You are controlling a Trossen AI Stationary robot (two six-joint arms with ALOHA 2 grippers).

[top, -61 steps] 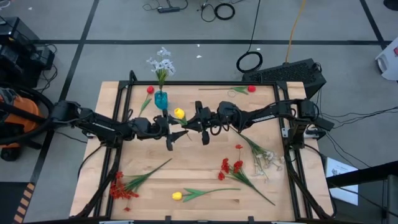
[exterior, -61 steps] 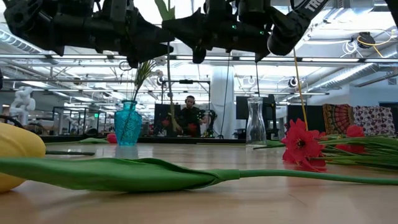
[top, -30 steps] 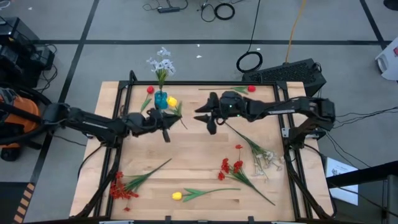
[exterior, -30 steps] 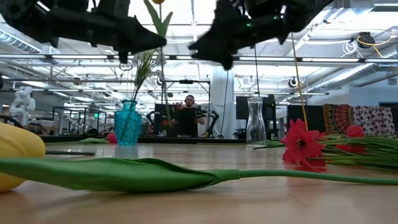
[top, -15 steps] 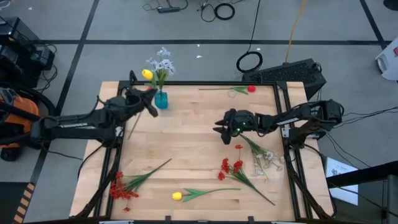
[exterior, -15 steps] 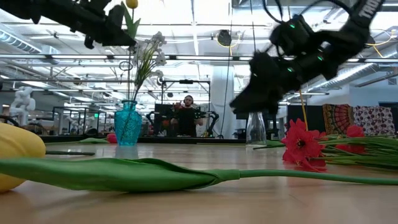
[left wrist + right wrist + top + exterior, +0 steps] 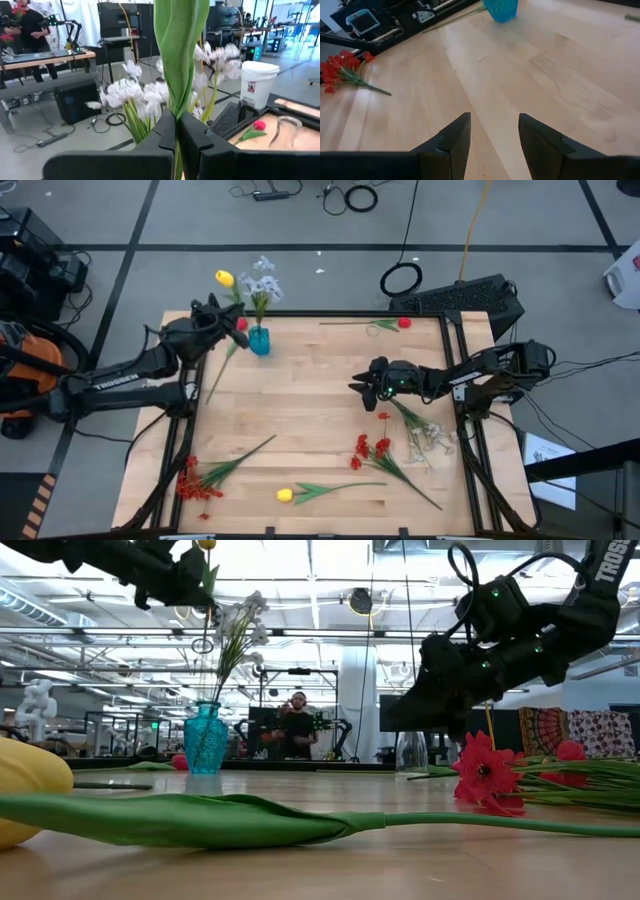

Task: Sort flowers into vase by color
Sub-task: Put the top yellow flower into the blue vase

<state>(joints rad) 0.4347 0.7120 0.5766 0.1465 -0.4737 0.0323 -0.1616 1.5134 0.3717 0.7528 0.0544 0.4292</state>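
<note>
Holding yellow flower (image 7: 224, 278) aloft beside teal vase (image 7: 260, 341), stem pinched in left gripper (image 7: 222, 320) jaws. Right gripper (image 7: 362, 387) spread over bench (image 7: 310, 420). Risk: mixing colours with white blossoms (image 7: 262, 280).

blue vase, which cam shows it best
The low view: the blue vase stands side-on holding white flowers. The high view shows it small from above, the right wrist view clips it at the edge, and the left wrist view misses it.

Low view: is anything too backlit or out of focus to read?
Low view: both arms are dark silhouettes against bright ceiling lights, and the nearest yellow flower is soft. Left wrist view: the held stem is close and blurred. High view: evenly lit.
</note>
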